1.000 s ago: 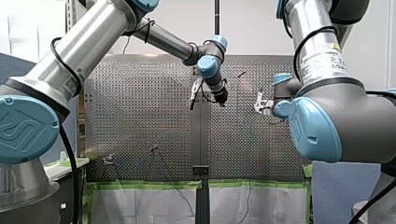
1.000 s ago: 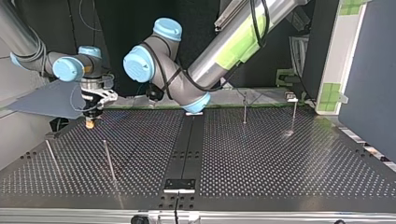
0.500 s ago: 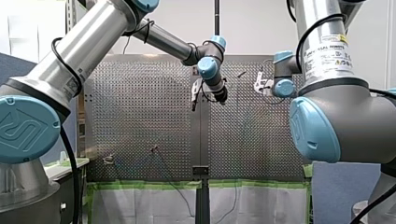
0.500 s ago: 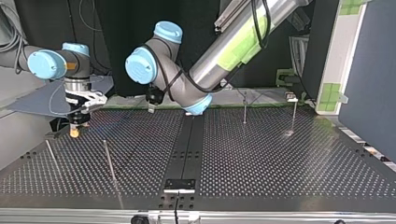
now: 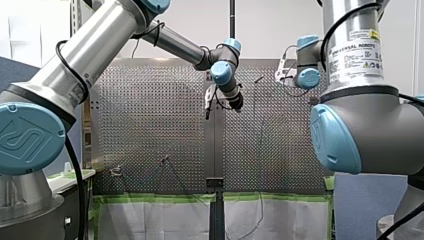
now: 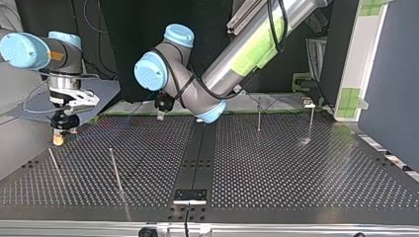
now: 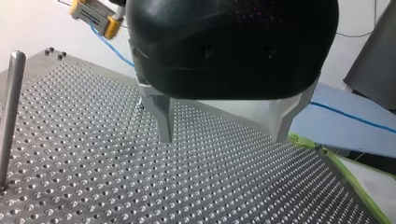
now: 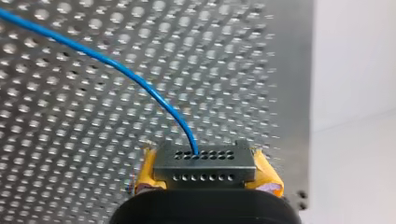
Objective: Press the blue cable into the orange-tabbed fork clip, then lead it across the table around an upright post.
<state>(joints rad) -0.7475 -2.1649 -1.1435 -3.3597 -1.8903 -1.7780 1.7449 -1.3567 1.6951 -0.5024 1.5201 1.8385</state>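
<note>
My right gripper [image 8: 205, 161], with yellow pads, is shut on the blue cable [image 8: 140, 81], which runs out ahead of it over the perforated table. In the top view it [image 6: 58, 139] hangs at the far left, just above the plate, beside a thin upright post [image 6: 54, 165]. My left gripper [image 7: 222, 137] stands open above the table with nothing between its metal fingers [image 7: 163, 121]. It [image 6: 160, 114] is near the back middle in the top view. The left wrist view shows the right gripper [image 7: 95, 16] ahead with the cable [image 7: 114, 46] trailing from it.
Thin upright posts stand on the plate: two [image 6: 116, 170] toward the top view's left, two [image 6: 258, 116] [image 6: 311, 118] at its back right, with a small clip [image 6: 309, 102] by them. A post [image 7: 11, 107] rises beside my left gripper. A dark seam [image 6: 197, 153] splits the table.
My right arm has carried the cable toward the top view's left edge; in the front view it rose and went farther back. My left arm has hardly moved.
</note>
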